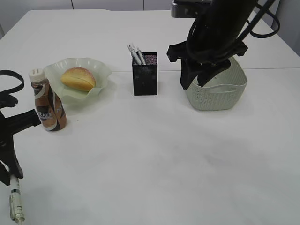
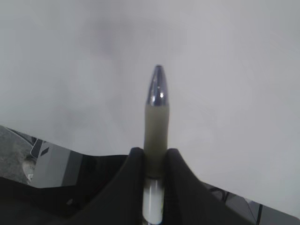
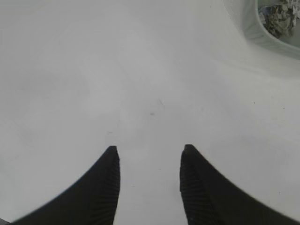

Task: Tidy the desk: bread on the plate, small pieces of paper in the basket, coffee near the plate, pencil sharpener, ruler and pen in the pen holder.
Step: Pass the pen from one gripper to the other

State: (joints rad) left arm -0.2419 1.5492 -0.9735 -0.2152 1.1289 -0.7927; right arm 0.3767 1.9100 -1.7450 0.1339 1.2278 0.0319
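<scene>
Black fingers [image 2: 176, 176] of your left gripper [image 2: 154, 161] pinch a cream pen [image 2: 155, 122], its silver tip pointing out over the desk [image 2: 225, 70] near the front-left corner. Your right gripper [image 3: 150, 157] hovers with its fingers [image 3: 110, 173] spread apart, holding nothing, just beside the basket [image 3: 255, 33], where paper scraps [image 3: 279, 14] lie.

Left gripper [image 2: 154, 159] held low at the near left edge, fingers [image 2: 133, 164] clamped on a pen [image 2: 156, 117], right gripper [image 3: 150, 159] held above the desk [image 3: 140, 84], fingers parted, nothing gripped
</scene>
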